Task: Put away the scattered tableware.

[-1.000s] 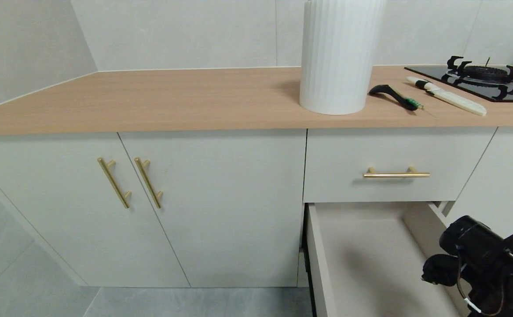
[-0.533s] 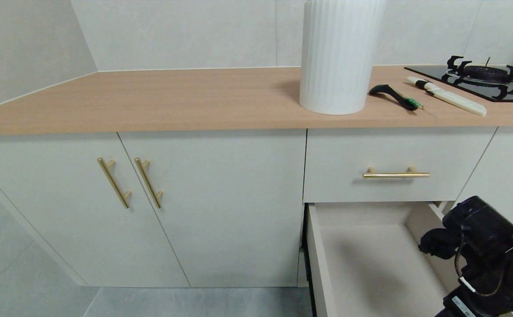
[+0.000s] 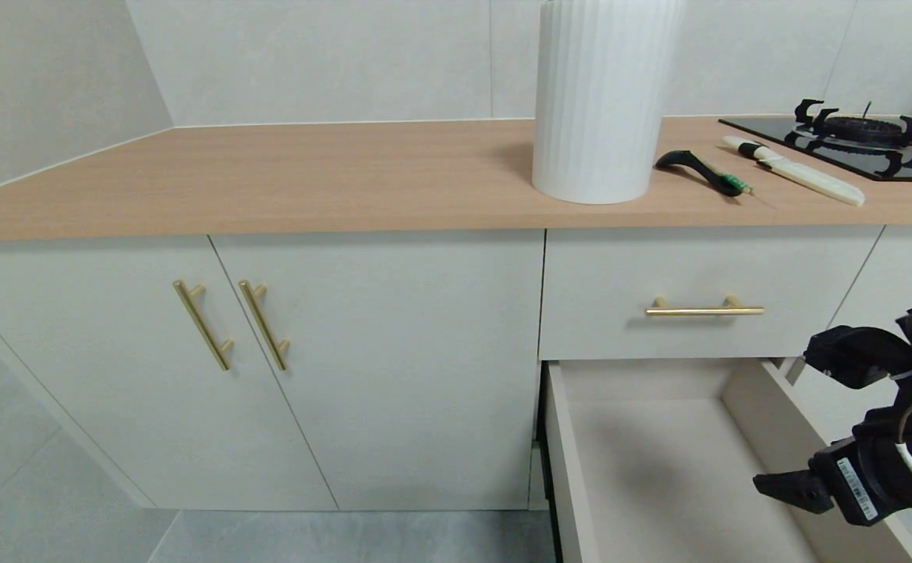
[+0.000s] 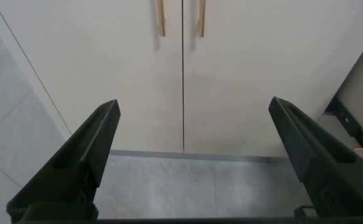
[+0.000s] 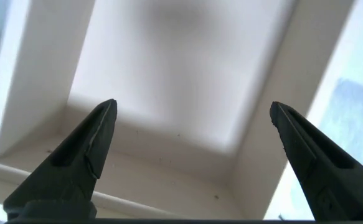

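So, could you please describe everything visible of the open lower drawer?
The lower drawer stands pulled out beneath the closed upper drawer with its brass handle. It looks like pale beige matte board: a smooth floor, upright side walls, a shadow inside. The open right end effector hangs above its right wall.

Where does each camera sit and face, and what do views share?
Head view: on the head, facing forward and down at countertop, cabinet doors, open drawer; right gripper at lower right.
Left wrist view: faces the doors past the open left gripper.
Right wrist view: looks down into the drawer past its open gripper.
Shared: doors, head and left wrist; drawer, head and right wrist.
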Controlling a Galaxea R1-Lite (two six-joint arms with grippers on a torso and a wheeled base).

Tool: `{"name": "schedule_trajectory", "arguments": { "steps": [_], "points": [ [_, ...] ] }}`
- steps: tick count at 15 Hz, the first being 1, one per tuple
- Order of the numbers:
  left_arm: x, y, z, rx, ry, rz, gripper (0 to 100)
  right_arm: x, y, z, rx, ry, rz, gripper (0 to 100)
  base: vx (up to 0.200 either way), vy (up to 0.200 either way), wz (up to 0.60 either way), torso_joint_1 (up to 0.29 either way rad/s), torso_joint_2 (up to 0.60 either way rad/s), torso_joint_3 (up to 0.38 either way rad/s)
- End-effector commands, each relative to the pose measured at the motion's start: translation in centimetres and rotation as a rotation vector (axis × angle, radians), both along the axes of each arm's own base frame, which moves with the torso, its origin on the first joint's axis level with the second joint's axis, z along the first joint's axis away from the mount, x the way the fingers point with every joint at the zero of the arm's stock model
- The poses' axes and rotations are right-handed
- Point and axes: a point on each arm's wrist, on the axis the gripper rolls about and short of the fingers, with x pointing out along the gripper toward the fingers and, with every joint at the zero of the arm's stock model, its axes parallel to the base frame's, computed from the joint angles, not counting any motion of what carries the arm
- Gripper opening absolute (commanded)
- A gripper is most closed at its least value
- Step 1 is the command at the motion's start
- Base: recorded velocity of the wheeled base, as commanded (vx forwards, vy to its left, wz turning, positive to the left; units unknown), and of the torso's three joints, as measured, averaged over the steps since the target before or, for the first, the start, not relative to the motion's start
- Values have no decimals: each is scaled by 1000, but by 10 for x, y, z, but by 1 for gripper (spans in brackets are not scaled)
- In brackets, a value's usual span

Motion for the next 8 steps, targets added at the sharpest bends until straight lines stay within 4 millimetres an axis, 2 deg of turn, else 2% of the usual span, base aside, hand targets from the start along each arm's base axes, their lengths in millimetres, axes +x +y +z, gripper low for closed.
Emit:
{"name": "schedule_trajectory", "arguments": {
  "steps": [1,3,5,8],
  "points": [
    [0,0,0,0,1,1,100,-9,-4,9,14,-47,1,100,0,0,0,0,0,0],
    [0,0,0,0,1,1,100,-9,-4,9,14,-50,2,100,0,0,0,24,-178,-139],
    [0,0,0,0,1,1,100,-10,-4,9,15,-51,2,100,0,0,0,68,-188,-281],
    [0,0,0,0,1,1,100,-10,-4,9,14,-50,2,100,0,0,0,121,-494,-315]
  ]
}}
